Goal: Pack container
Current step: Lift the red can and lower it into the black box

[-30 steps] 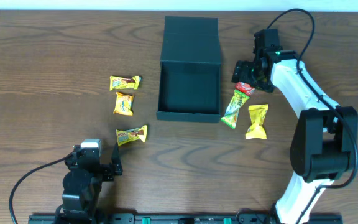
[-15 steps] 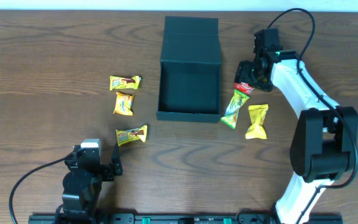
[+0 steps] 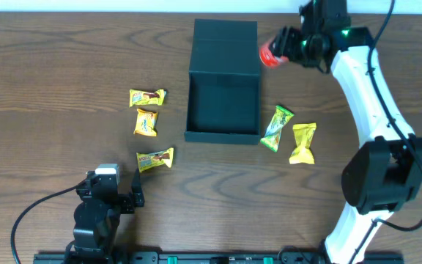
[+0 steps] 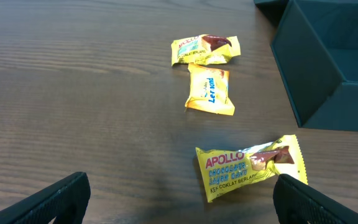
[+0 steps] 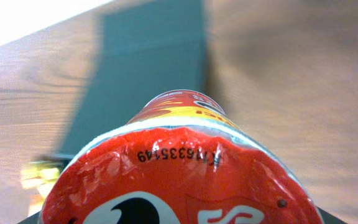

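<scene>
The dark teal-green container (image 3: pixel 223 130) stands open at the table's middle, its hinged lid (image 3: pixel 226 44) lying flat behind it; it also shows in the left wrist view (image 4: pixel 328 68) and the right wrist view (image 5: pixel 148 68). My right gripper (image 3: pixel 283 48) is shut on a red snack can (image 3: pixel 269 54), held above the table just right of the lid; the can fills the right wrist view (image 5: pixel 185 168). My left gripper (image 3: pixel 127 196) is open and empty near the front left, just short of a yellow Apollo packet (image 4: pixel 250 167).
Three yellow packets lie left of the container (image 3: pixel 147 97) (image 3: pixel 146 122) (image 3: pixel 154 158). A green packet (image 3: pixel 275 128) and a yellow packet (image 3: pixel 302 142) lie on its right.
My right gripper has lifted the red can from beside the green packet and carried it up and back, to beside the lid. The left arm has not moved.
</scene>
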You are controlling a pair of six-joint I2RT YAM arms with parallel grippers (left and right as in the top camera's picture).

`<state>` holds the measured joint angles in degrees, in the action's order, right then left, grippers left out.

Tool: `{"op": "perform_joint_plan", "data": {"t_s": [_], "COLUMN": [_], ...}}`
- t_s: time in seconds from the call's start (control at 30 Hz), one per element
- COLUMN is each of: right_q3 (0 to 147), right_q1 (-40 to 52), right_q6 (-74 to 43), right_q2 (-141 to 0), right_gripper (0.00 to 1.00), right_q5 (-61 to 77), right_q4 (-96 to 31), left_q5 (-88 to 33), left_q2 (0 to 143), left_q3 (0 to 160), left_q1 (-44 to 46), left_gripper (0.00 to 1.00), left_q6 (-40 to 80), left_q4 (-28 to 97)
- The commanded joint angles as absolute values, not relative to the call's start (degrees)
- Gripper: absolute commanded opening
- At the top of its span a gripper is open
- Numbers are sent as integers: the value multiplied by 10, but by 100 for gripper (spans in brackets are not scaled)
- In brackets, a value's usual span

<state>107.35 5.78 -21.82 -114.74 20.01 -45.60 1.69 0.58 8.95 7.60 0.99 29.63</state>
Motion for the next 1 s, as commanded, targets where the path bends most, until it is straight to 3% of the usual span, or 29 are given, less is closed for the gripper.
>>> {"op": "perform_joint_plan", "data": {"t_s": [0.0,0.13,0.33,0.47,0.63,0.97], "right_q3": [1105,1101,1097,1097,1082,945], "right_q1": [51,40,55,80,105,116], "right_q6": [-205,-247,-290,-331,-396,-447], "right_q2": [-1147,-1149,-1151,-1153,-1157,-1180], "right_gripper": [70,66,64,67,62,62], "right_q5": [380,555,654,668,700,736], "right_q4": [-435,-388,-386,-392,-396,-346], "left_q5": [19,19,19,19,19,19], "left_q2": [2,2,2,2,2,2], "left_q3": [81,81,81,81,81,81], "left_q1": [75,75,75,75,75,75], "left_gripper": [95,95,95,95,95,95], "left_q6": [0,0,0,0,0,0], "left_q4": [296,296,296,296,296,296]}}
